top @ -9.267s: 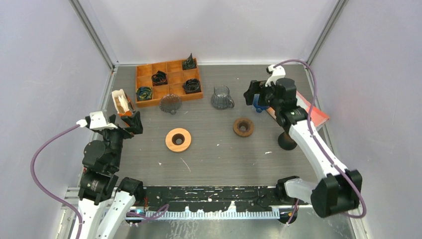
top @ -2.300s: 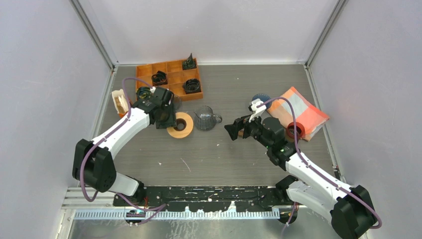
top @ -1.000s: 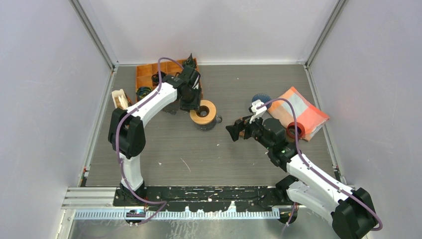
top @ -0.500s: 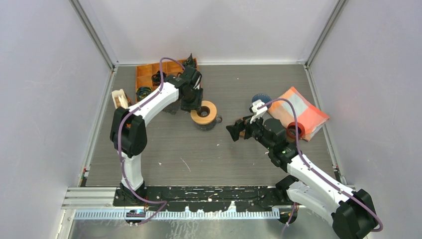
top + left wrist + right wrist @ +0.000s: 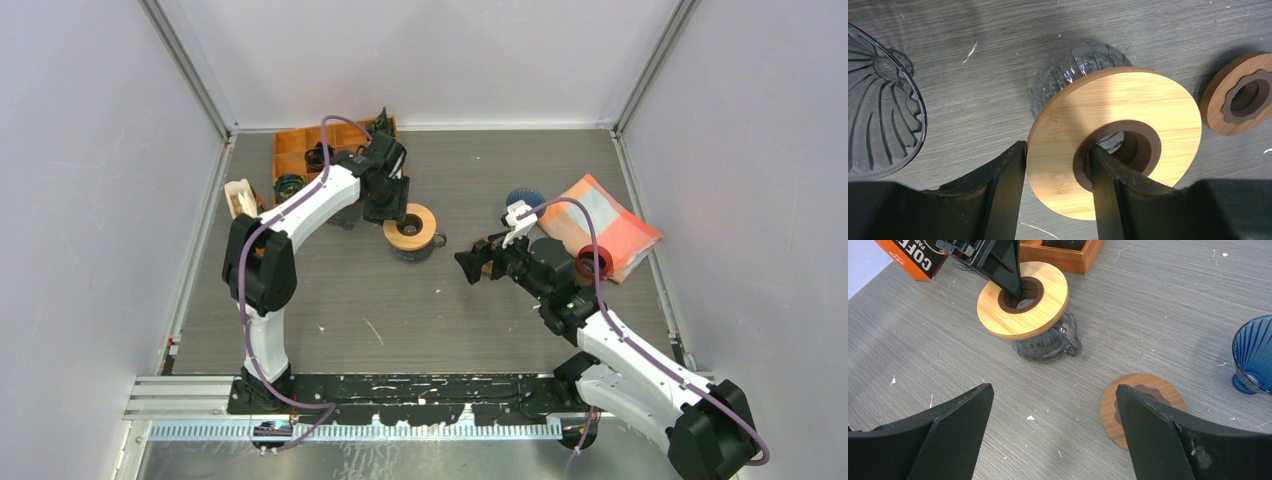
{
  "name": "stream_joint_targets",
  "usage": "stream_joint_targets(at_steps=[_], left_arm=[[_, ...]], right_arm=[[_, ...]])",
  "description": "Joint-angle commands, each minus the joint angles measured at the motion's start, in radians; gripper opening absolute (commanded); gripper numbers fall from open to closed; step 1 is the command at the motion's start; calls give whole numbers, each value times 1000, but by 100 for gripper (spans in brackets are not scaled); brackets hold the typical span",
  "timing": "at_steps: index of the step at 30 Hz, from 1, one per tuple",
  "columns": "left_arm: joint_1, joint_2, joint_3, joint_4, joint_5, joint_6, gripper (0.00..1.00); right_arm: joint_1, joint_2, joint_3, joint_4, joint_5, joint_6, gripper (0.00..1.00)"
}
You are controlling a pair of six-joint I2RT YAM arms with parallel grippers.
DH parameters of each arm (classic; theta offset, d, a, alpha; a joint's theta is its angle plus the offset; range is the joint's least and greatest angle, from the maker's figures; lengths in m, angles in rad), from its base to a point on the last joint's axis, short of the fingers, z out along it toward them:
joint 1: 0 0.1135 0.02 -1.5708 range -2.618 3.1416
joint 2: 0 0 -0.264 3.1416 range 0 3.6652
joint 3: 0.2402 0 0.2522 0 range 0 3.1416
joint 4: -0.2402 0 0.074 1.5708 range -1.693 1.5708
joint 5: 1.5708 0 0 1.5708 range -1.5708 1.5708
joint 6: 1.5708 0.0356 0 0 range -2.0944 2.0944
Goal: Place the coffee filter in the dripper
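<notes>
Up top, the fixed camera looks steeply down from behind the arm bases and takes in the whole grey surface (image 5: 420, 300). The left wrist camera is right in close, staring down past the left hand (image 5: 1058, 147) at the bamboo ring (image 5: 1128, 110). The right wrist camera sits further back, slanted past the right hand (image 5: 1054, 387). All three views catch that ring.
</notes>
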Motion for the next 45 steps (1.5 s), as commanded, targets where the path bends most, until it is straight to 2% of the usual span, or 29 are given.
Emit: stream_joint_targets(at_steps=[1,21,33,40,45], left_arm=[[-7,-12,38,43,-18,-18,51],[-7,-12,35,77,-37,-44,49],[-7,-63,19,67,-59,-34,66],[-5,-165,-28,76,-105,-32,72],[21,-267,-119,112,-126,-47,75]], right_arm=[[4,-23,7,36,10,-9,100],[4,-33,7,31,7,-7,100],[4,-38,16,26,3,-9,100],[4,-34,25,26,-1,-10,100],[4,-27,30,28,-8,-5,100]])
